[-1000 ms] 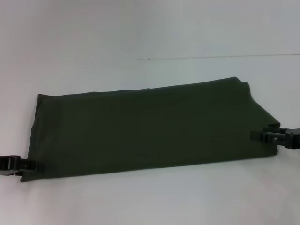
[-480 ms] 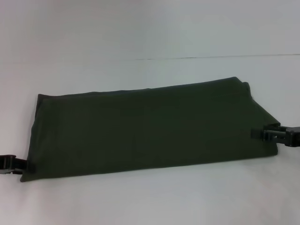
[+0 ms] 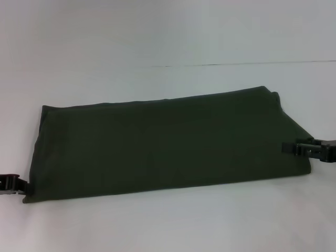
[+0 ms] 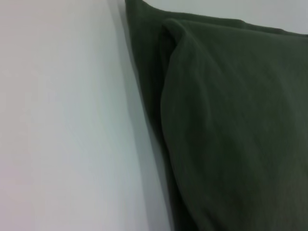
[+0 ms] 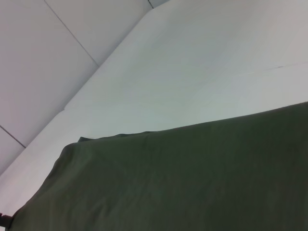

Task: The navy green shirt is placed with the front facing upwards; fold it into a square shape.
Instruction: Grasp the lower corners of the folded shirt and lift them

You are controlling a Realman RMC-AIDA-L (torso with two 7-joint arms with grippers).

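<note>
The navy green shirt (image 3: 168, 144) lies flat on the surface (image 3: 157, 226) as a long folded band, stretched between the two claws. The left claw (image 3: 18, 185) sits at the band's near left corner, touching its edge. The right claw (image 3: 294, 148) hovers at the opposite end, above the right edge, farther back than the left claw.

White table (image 3: 157, 31); thin dark seam line (image 3: 236, 64) crosses its far part.

navy green shirt (image 3: 168, 144): matt soft cloth | table (image 3: 168, 226): smooth matt white
</note>
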